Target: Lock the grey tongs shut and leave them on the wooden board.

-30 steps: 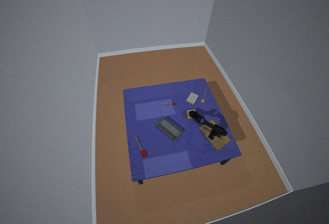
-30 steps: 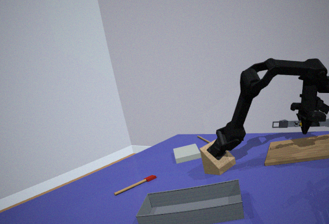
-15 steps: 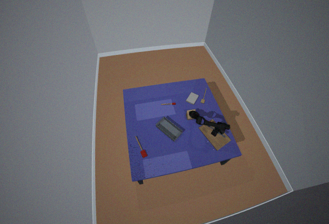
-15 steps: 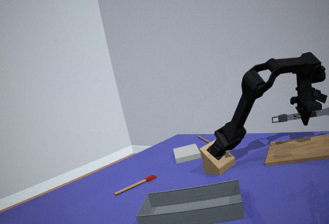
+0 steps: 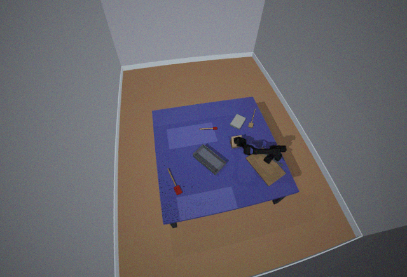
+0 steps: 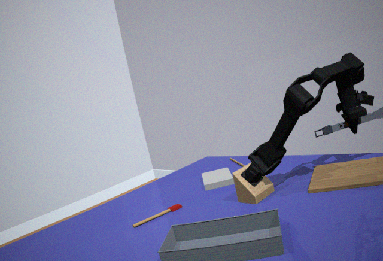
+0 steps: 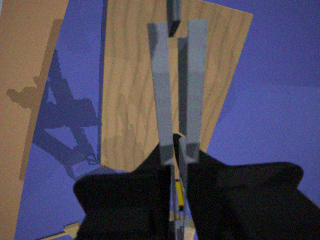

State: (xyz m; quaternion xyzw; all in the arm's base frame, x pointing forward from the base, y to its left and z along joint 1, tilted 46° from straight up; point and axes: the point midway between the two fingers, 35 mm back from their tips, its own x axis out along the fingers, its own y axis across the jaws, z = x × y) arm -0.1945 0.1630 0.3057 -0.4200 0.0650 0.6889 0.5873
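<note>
The grey tongs point(image 5: 280, 163) point(image 6: 335, 128) point(image 7: 161, 95) hang in the air over the wooden board point(image 5: 268, 172) point(image 6: 346, 174) point(image 7: 125, 75). My gripper point(image 6: 354, 130) point(image 7: 171, 138) points down and is shut on the tongs near their hinge end. In the exterior view they slope, with the pull-ring end lower at left and the arms rising right, out of frame. In the wrist view the arms lie close together with a narrow gap. Whether the hinge is locked cannot be told. The roasting tin point(image 5: 204, 166) point(image 6: 222, 252) is empty.
The arm stands on a wooden block point(image 5: 234, 142) point(image 6: 246, 193). A pale box point(image 5: 238, 121) point(image 6: 218, 179) lies beyond it, near a wooden spatula point(image 5: 250, 124) point(image 7: 72, 229). A red-tipped tool point(image 5: 215, 128) point(image 6: 175, 208) lies behind the tin. A red-headed spatula point(image 5: 177, 190) lies at front left.
</note>
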